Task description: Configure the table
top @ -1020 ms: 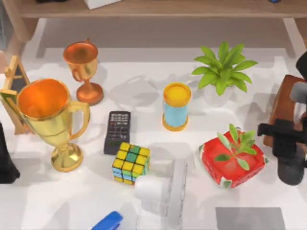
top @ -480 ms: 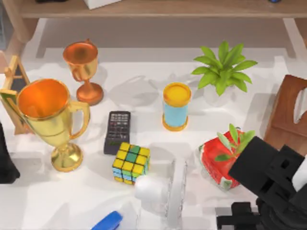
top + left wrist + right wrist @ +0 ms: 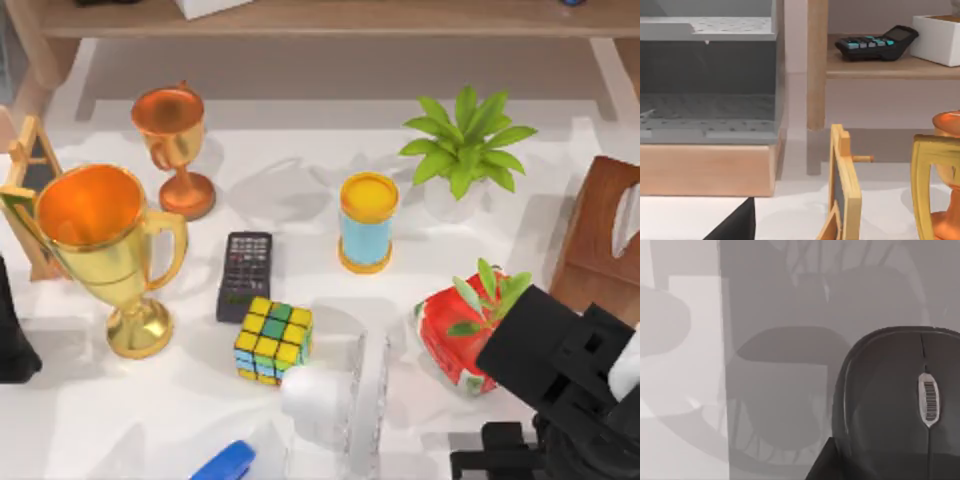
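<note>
The right arm's pincer point(image 3: 560, 440) is holding a glossy black computer mouse point(image 3: 900, 405); it should be lowered squarely onto the grey mat point(image 3: 780, 390).

The white table point(image 3: 300, 170) is carrying a crowd of things. At the left, a large gold trophy point(image 3: 105, 250) is standing nearer than a smaller copper trophy point(image 3: 175, 145), with a small wooden easel board point(image 3: 25, 190) sitting at the left edge. A black remote point(image 3: 245, 275) is lying just beside a colour cube point(image 3: 273, 341). A blue can with a yellow lid point(image 3: 367, 222) is standing mid-table. A green potted plant point(image 3: 465, 145) is sitting far right, a red-potted plant point(image 3: 470, 335) nearer. A grey mat point(image 3: 780, 390) is lying under a dark mouse point(image 3: 900, 405).
</note>
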### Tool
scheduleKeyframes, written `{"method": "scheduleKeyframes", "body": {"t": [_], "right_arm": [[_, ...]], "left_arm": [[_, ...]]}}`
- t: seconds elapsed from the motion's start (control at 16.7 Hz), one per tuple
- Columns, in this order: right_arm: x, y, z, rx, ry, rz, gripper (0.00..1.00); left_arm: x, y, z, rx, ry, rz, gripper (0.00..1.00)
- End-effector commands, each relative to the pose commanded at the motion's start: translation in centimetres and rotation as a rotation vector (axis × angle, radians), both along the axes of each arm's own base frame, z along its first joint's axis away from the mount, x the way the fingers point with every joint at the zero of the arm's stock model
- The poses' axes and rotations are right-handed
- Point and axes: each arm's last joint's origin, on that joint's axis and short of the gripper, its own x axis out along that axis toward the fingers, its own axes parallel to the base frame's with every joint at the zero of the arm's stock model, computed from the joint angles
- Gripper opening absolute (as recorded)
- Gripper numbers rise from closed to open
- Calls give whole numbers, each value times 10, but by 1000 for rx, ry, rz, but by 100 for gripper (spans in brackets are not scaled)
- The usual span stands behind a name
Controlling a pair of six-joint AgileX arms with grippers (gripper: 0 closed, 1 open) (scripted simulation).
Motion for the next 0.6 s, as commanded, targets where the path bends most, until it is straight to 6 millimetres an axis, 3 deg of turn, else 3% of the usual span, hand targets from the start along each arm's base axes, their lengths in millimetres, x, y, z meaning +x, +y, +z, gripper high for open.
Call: {"method": "scheduleKeyframes", "body": {"t": [0.6], "right_arm": [[2, 3, 9, 45, -40, 17, 0]], "left_arm": [[0, 0, 0, 0, 0, 0, 100]]}}
